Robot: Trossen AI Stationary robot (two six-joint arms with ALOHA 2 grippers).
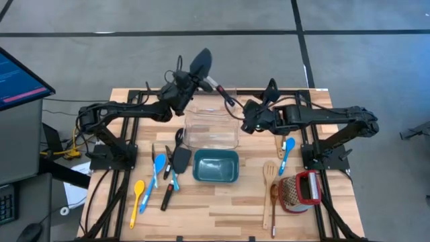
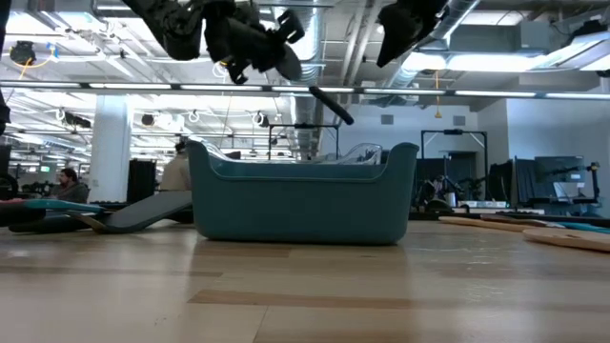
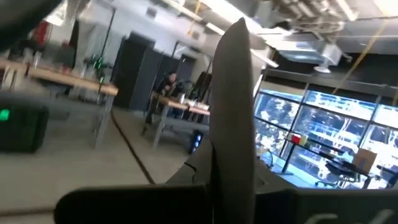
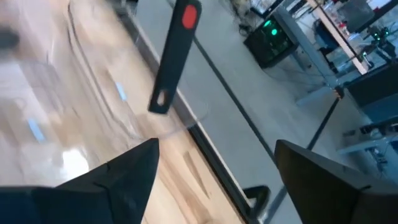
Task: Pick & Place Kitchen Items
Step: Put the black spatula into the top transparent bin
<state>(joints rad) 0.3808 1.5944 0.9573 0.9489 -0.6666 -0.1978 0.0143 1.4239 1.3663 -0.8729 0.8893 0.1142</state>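
Note:
A black spatula [image 1: 201, 67] with a red mark on its handle [image 4: 176, 50] is up in the air over the table's far side, and my left gripper [image 1: 193, 82] is shut on it. Its handle slants toward my right gripper [image 1: 250, 119], which stands open a little short of the handle's free end [image 4: 160, 102] with nothing between its fingers. Below lie a clear container [image 1: 210, 128] and a teal tub [image 1: 216, 166]. Other kitchen items lie flat on the table: blue [image 1: 159, 165] and yellow [image 1: 138, 195] spoons at the left, wooden ones [image 1: 269, 176] at the right. My left gripper pinches the black spatula between its two fingers at about where the blade meets the handle [image 1: 203, 78]. The blade [image 3: 233, 106] stands up ahead of the fingers, seen edge-on. The handle [image 2: 330, 104] slants down toward the table's right, and the spatula is lifted clear.
A red and silver grater [image 1: 302, 191] lies at the near right. A blue spoon [image 1: 289, 152] lies beside the right arm's base. A monitor [image 1: 17, 77] stands off the table's left side. People sit at desks in the room beyond [image 2: 67, 181].

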